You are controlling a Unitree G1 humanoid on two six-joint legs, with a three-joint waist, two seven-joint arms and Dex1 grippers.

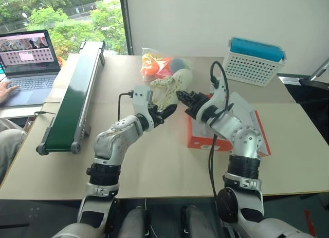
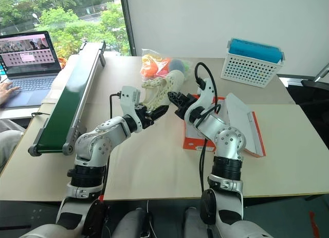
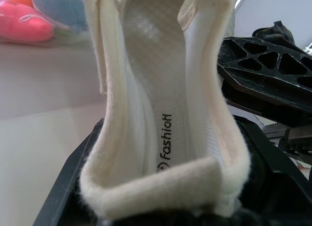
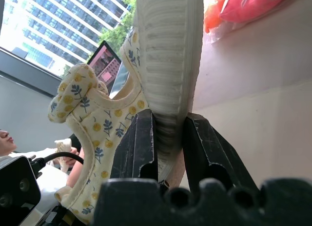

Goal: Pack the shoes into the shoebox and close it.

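We take the shoebox (image 1: 205,140) as landmark: orange-red, near the table's (image 1: 154,166) front-right, partly under the right arm, white flap lying out on its right side.

Far left of it, a laptop (image 1: 28,58) with a person's hand (image 1: 6,90) on the keys. Then a green conveyor (image 1: 74,99) running front to back, with a bare strip of table between it and the box.

Left gripper (image 1: 165,113) is just left of the box, opening to let go of a shoe (image 1: 169,89), fingers either side of its heel end. We see the shoe raised over the table, behind-left of the box. Right gripper (image 4: 168,138) pinches the shoe's ribbed sole edge from the box side.

Behind the shoe, a bag of balls (image 1: 157,66). Back-right of the box, a white basket (image 1: 252,66) near the table's rear edge. Open tabletop right of the box.
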